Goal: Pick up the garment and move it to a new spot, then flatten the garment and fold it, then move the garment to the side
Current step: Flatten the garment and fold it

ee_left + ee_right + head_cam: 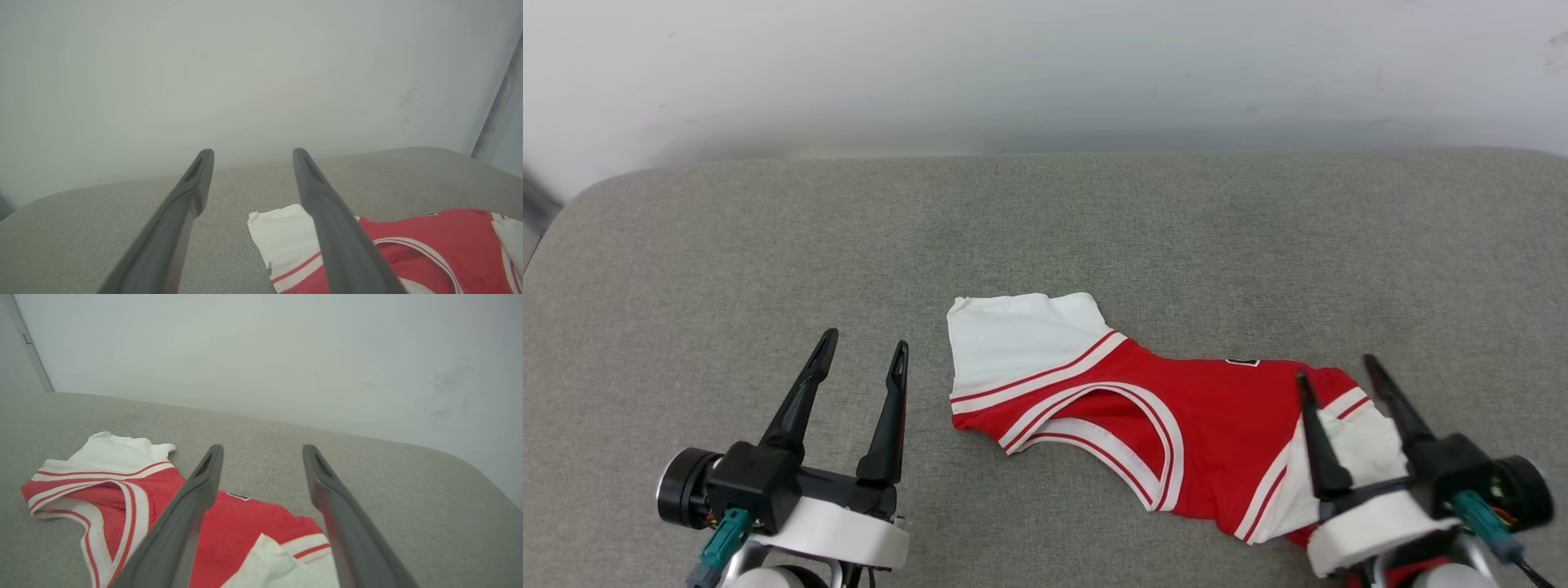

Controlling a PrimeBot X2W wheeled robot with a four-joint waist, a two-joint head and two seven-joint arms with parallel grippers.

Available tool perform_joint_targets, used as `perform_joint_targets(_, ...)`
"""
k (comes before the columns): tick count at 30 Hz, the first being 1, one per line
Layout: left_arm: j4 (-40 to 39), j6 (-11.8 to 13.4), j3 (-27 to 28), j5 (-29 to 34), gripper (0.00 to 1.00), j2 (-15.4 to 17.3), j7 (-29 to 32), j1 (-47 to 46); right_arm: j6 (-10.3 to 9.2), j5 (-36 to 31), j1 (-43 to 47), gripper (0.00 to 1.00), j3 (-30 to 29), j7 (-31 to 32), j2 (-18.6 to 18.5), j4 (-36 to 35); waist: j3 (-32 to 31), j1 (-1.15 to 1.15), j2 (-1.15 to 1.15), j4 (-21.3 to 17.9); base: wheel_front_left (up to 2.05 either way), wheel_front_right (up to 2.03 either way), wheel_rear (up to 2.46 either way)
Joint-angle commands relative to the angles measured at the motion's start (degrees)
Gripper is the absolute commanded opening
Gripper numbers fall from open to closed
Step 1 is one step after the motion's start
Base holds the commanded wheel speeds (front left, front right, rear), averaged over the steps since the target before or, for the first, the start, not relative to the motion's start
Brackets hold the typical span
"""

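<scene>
Garment (1217, 425) bunched on grey cushion (768, 245), left hand (865, 339) spread beside it, right hand (1336, 366) spread over it

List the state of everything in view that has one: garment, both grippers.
garment: bunched and partly folded over on the grey cushion, not flat, not held.
left gripper: open, empty, over bare cushion to the left of the garment, apart from it.
right gripper: open, empty, over the white-sleeved end of the garment on the robot's right; it does not touch the cloth.
</scene>
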Motion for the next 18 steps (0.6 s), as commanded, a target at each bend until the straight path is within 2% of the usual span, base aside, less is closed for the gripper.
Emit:
perform_joint_targets(1, 0.46, -0.56, 0.59, 0.67, 1.00, -0.51, -0.15, -0.49, -0.04, 0.79, -1.19, 1.00, 2.15, 2.76, -0.40, 0.13, 0.02, 0.00, 0.00, 0.04, 0.00, 0.00, 0.00)
perform_joint_targets(5, 1.10, -1.43, 1.32, 1.32, 1.00, -1.25, -0.15, -0.84, -0.05, 5.33, -2.48, 1.00, 8.76, 13.19, -5.41, -1.72, 0.26, 0.00, 0.00, 0.52, 0.00, 0.00, 0.00)
perform_joint_targets(10, 1.32, -2.00, 1.95, 2.13, 1.00, -2.20, -0.15, -1.32, -0.03, 15.51, -3.22, 1.00, 16.94, 32.64, -13.20, -5.60, 1.05, 0.00, 0.00, 1.76, 0.00, 0.00, 0.00)
perform_joint_targets(14, 1.52, -2.39, 2.24, 2.29, 1.00, -2.68, -0.15, -1.89, -0.05, 22.78, -3.84, 1.00, 19.96, 46.94, -17.35, -8.13, 2.16, 0.00, 0.00, 3.14, 0.00, 0.00, 0.00)
perform_joint_targets(18, 1.75, -2.67, 2.02, 2.52, 1.00, -3.11, -0.15, -2.54, -0.03, 25.56, -4.64, 1.00, 20.88, 55.93, -19.17, -8.24, 3.63, 0.00, 0.00, 4.87, 0.00, 0.00, 0.00)
